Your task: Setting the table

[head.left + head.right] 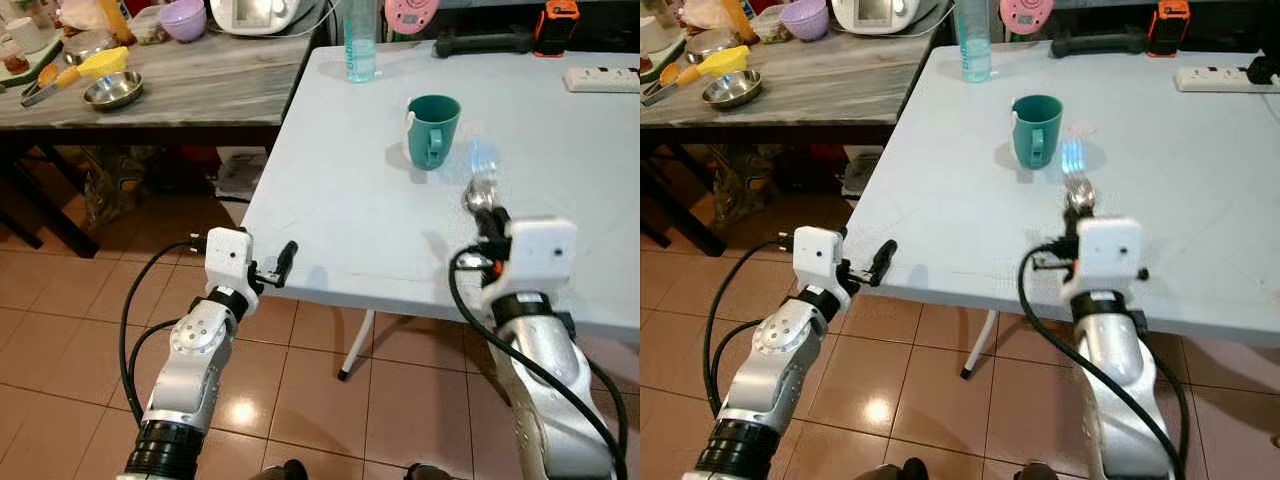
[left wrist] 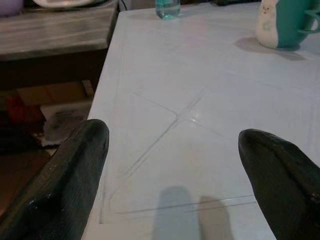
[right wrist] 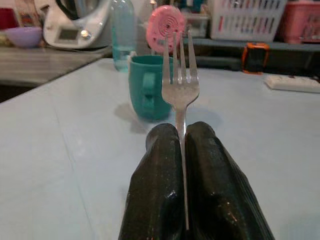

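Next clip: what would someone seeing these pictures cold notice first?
Most likely the fork, pinched upright between the right gripper's shut fingers above the white table, tines pointing toward the teal mug just beyond. Next, the left gripper, open at the table's near edge.
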You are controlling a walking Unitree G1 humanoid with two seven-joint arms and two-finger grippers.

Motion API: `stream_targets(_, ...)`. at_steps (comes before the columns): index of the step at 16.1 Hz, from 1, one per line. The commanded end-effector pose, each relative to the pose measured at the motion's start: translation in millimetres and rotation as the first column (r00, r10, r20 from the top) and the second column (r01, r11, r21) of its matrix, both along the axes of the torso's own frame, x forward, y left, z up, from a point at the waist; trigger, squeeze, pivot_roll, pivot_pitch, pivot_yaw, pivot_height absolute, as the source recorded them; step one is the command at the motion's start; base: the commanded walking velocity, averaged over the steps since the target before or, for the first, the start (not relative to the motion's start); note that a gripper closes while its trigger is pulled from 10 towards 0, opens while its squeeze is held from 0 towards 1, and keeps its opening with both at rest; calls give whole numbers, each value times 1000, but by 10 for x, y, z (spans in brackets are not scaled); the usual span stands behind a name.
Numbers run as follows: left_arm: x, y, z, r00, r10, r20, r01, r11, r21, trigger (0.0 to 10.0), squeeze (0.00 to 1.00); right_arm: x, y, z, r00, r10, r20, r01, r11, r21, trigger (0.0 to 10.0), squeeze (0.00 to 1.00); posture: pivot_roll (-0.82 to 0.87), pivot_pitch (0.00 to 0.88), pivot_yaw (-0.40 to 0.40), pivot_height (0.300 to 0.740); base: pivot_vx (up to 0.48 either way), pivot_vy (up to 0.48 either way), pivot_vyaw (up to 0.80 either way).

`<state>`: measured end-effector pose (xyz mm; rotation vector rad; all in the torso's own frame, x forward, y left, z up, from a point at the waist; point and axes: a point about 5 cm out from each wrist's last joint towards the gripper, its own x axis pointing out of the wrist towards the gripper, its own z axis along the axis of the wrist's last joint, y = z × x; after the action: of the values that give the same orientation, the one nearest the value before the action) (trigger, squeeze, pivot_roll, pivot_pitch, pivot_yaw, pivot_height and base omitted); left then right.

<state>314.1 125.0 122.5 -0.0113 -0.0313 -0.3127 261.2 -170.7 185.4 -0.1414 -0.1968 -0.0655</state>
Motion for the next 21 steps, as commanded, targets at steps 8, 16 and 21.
stream_targets(8, 62, -69, 21, 1000, -3, 27, 3, 1000, -9, 10000, 0, 3, 57, 63, 999, 32, 9, -32, 999, 32, 10000, 0, -220, 92, 143, 740, 0, 33, -546)
stream_targets(16, 69, -87, 17, 999, -11, 36, 11, 1000, -2, 10000, 0, 20, 91, 77, 999, 47, 25, -48, 998, 39, 10000, 0, -216, 86, 145, 740, 0, 356, 0)
stream_targets(21, 64, -122, -20, 1000, -14, 17, 14, 1000, -6, 10000, 0, 60, 97, 81, 999, 44, 32, -45, 998, 37, 10000, 0, -214, 80, 147, 740, 0, 480, 0)
